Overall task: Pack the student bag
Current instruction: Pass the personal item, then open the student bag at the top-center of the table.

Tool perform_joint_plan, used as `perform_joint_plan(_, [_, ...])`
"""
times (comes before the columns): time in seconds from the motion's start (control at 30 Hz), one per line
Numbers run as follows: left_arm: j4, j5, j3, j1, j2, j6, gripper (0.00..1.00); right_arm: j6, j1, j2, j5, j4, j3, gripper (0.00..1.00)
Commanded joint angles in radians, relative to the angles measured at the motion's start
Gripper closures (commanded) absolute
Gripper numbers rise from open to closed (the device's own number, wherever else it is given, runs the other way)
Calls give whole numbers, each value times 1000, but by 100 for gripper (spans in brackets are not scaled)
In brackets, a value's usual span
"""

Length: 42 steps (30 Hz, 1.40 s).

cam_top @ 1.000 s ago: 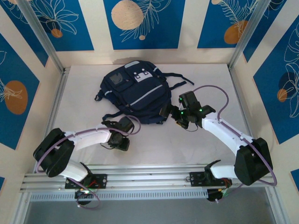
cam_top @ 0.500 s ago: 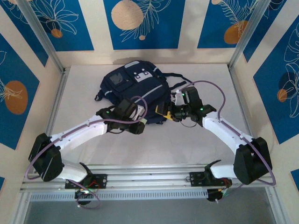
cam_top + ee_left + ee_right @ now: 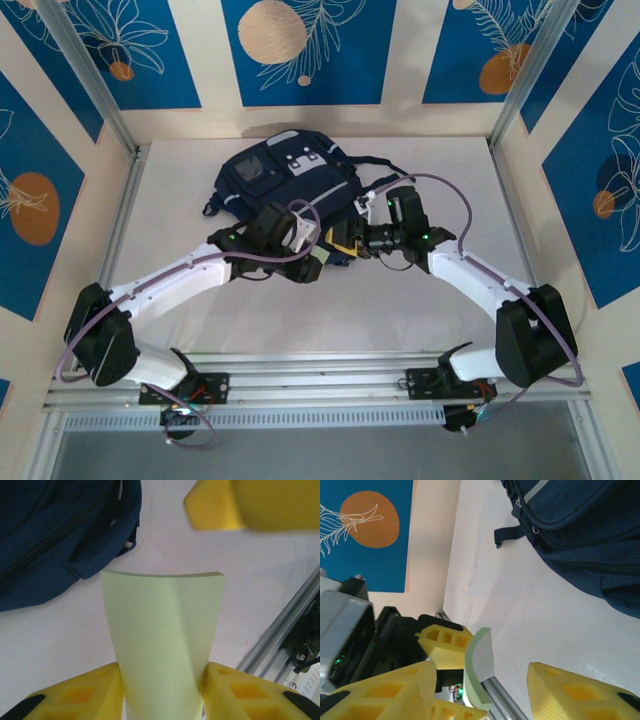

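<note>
**A:** Where is the student bag?

**B:** The student bag (image 3: 285, 185), a large dark navy fabric backpack with black straps, light grey trim and a small white-grey patch, lies flat on the white bench (image 3: 170, 190). It sits toward the back, near the middle. 1 black strap trails out on its right side.

**A:** Is it open?

**B:** I cannot tell from these views.

**A:** What is closest to it?

**B:** The 2 grippers, which meet just in front of its near edge. The left gripper (image 3: 316, 260) reaches in from the left and the right gripper (image 3: 345, 243) from the right, with their tips facing each other.

**A:** Is the left one holding anything?

**B:** Yes, it pinches a pale green, gently curved thin sheet (image 3: 162, 620) by its lower end between its 2 yellow fingers. The rest of the sheet stands out past the fingertips over bare bench. It is beside the bag's corner and apart from it.

**A:** And the right one?

**B:** It is spread. In its wrist view its 2 yellow fingers stand on either side of the sheet's free end. The sheet is close to 1 finger, and a clear gap separates it from the other. I cannot tell whether the nearer finger touches it.

**A:** And further out?

**B:** A silver aluminium rail (image 3: 320, 372) runs along the bench's near edge and carries both arm bases. Cream walls with blue wall panels (image 3: 340, 70) stand behind, each with orange circles and white leaf outlines.
</note>
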Motion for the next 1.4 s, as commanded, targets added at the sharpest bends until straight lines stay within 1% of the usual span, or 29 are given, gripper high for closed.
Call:
perform_joint_plan(0.0, [55,27,30,-8,8,-24,59,5,20,25,-57,46,-12,52])
perform_joint_plan(0.1, [79,26,32,-8,12,-35,59,6,31,45,-73,57,-5,62])
perform_joint_plan(0.2, [83,19,40,-6,24,-36,59,10,34,51,-88,73,-8,77])
perform_joint_plan(0.27, [85,15,45,-5,31,-39,58,8,33,49,-88,68,-6,89])
perform_joint_plan(0.33, [87,12,47,-4,36,-41,58,4,30,44,-86,64,-8,98])
perform_joint_plan(0.37, [86,11,50,-3,40,-43,58,1,27,39,-84,58,-8,100])
perform_joint_plan(0.4, [82,11,54,-2,44,-44,54,-2,24,34,-80,51,-8,100])
perform_joint_plan(0.47, [59,-1,67,0,52,-43,29,-12,8,18,-63,29,-12,100])
perform_joint_plan(0.53, [26,-16,87,5,59,-20,15,-24,-21,0,-36,-6,-15,100])
perform_joint_plan(0.57, [4,-35,102,8,63,4,6,-33,-41,-13,-18,-32,-17,100])
perform_joint_plan(0.6, [-16,-54,115,9,68,26,2,-40,-60,-25,-2,-58,-18,100])
perform_joint_plan(0.7, [-61,-153,165,13,104,114,0,-62,-130,-63,76,-150,-17,100])
perform_joint_plan(0.83, [-60,-332,230,18,198,195,4,-64,-224,-112,179,-259,-17,100])
perform_joint_plan(0.97, [-14,-454,304,30,314,245,9,-43,-309,-160,192,-277,-48,100])
perform_joint_plan(1.03, [2,-496,340,34,376,276,11,-40,-347,-173,169,-275,-60,100])
perform_joint_plan(1.13, [0,-514,406,40,467,307,14,-35,-390,-187,136,-275,-73,100])
perform_joint_plan(1.27, [1,-530,473,50,543,319,15,-39,-409,-207,119,-280,-85,100])
perform_joint_plan(1.37, [16,-551,498,58,564,324,16,-40,-413,-215,118,-288,-90,100])
